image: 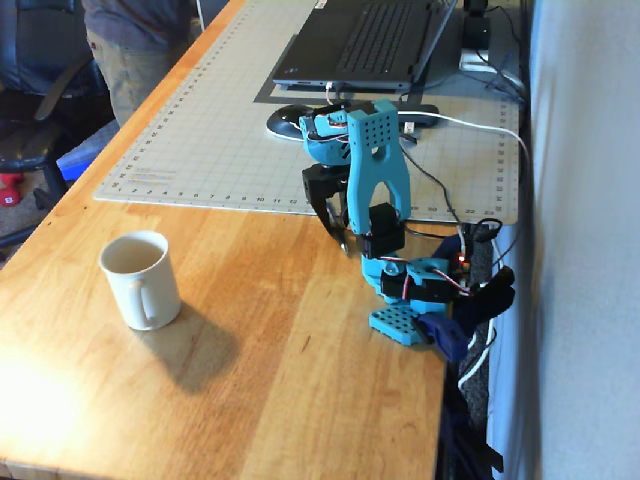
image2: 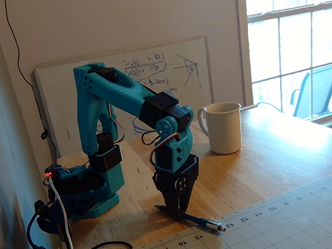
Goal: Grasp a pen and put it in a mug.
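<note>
Bare wooden table (image: pixel 250 360) left between mug (image: pixel 141 279) and arm, so a long carry ahead. Stood upright, mouth up, ready to receive. Pincer (image2: pixel 179 215) pointed straight down, clamped on the pen (image2: pixel 199 221) by the mat's edge, apparently just off the wood

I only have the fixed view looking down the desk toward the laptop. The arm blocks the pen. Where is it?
Observer: The pen sits low over the wood, right by the cutting mat's ruled edge, under the wrist.
Operator: Jaws on it?
Observer: Yes. The jaws point down and are closed across its barrel.
Operator: Mid-barrel?
Observer: No, near the back end. Most of its length sticks out toward the silvery tip.
</note>
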Available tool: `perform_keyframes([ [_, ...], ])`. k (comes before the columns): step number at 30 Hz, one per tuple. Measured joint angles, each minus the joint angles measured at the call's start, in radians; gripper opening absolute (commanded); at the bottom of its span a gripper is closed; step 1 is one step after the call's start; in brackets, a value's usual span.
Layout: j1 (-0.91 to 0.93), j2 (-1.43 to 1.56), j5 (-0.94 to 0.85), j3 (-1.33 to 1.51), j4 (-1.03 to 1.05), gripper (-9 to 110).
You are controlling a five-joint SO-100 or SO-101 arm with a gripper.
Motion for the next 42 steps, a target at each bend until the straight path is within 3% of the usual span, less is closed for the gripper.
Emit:
perform_keyframes([
  [6, -0.057, 0.043, 0.000, 0.000, 0.000, 3],
  [18, -0.337, 0.531, 0.000, 0.000, -0.038, 3],
  [29, -0.630, 0.816, 0.000, 0.000, -0.374, 4],
  [35, -0.825, 0.825, 0.000, 0.002, -0.640, 4],
  [42, -1.015, 0.747, 0.000, 0.002, -0.742, 4],
])
